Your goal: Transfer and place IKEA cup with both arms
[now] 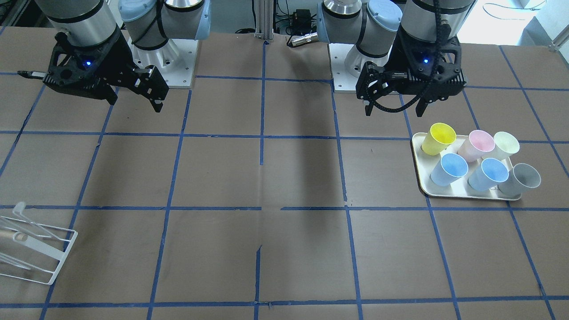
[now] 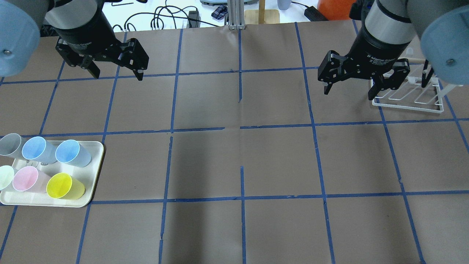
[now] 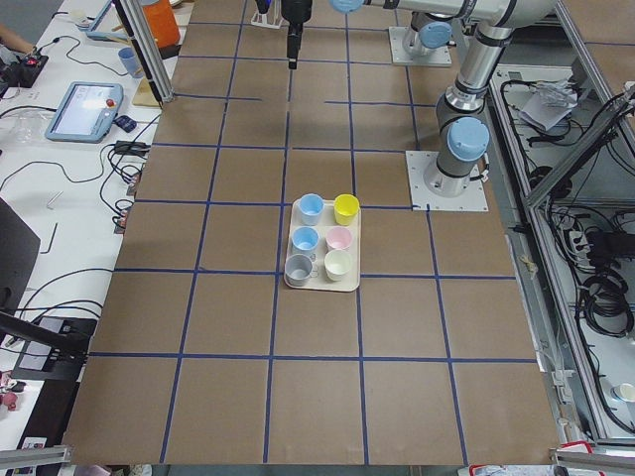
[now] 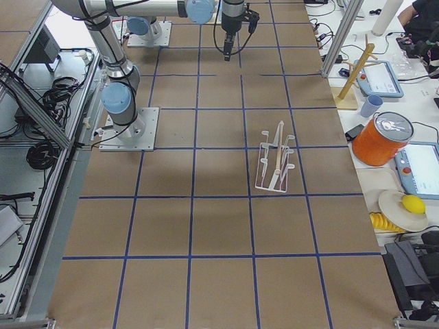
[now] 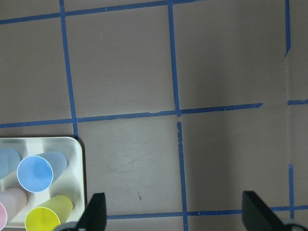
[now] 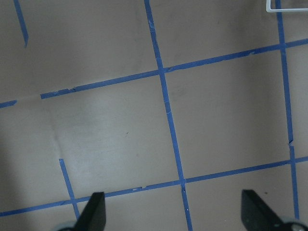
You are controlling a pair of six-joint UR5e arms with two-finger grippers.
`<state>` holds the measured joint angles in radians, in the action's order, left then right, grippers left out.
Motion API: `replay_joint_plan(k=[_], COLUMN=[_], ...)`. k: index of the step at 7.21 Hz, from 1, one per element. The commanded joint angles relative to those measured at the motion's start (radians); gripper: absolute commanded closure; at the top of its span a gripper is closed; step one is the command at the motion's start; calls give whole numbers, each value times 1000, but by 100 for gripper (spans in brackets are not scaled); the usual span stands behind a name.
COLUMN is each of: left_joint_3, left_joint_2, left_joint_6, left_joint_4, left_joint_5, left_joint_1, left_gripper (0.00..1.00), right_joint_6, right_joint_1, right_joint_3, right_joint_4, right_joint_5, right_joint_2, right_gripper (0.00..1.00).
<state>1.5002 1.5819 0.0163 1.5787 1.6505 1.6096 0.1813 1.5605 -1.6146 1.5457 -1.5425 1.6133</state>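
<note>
Two alike pale blue cups [image 2: 71, 153] [image 2: 36, 149] stand on a white tray [image 2: 96, 168] at the table's left, with a grey cup [image 2: 10, 143], a pink cup [image 2: 27, 179], a pale green cup [image 2: 5, 176] and a yellow cup [image 2: 62, 186]. I cannot tell which blue one is the IKEA cup. My left gripper [image 2: 118, 75] is open and empty, raised beyond the tray. In its wrist view both blue cups show at lower left. My right gripper [image 2: 348, 93] is open and empty at the far right.
A white wire rack [image 2: 406, 91] stands on the table just right of my right gripper; its corner shows in the right wrist view [image 6: 288, 6]. The brown table has a grid of blue tape. Cables and gear lie beyond the far edge.
</note>
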Motion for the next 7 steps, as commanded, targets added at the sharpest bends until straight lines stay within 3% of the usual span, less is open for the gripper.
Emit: replay_joint_plan(k=[1, 2, 5, 7], left_joint_3=[67, 77, 45, -24], left_joint_2=[-28, -52, -48, -19], left_joint_6=[11, 48, 79, 103], left_joint_4=[-46, -80, -59, 24], left_joint_5=[-9, -70, -113, -106], left_joint_1=[-84, -115, -131, -152], left_gripper=[0, 0, 0, 0], right_joint_6=[3, 3, 3, 1], right_joint_1=[1, 1, 0, 0], right_joint_3=[4, 5, 16, 16], right_joint_4=[-3, -3, -3, -3], right_joint_5=[-10, -10, -10, -2], right_joint_2=[0, 4, 10, 14], right_gripper=[0, 0, 0, 0])
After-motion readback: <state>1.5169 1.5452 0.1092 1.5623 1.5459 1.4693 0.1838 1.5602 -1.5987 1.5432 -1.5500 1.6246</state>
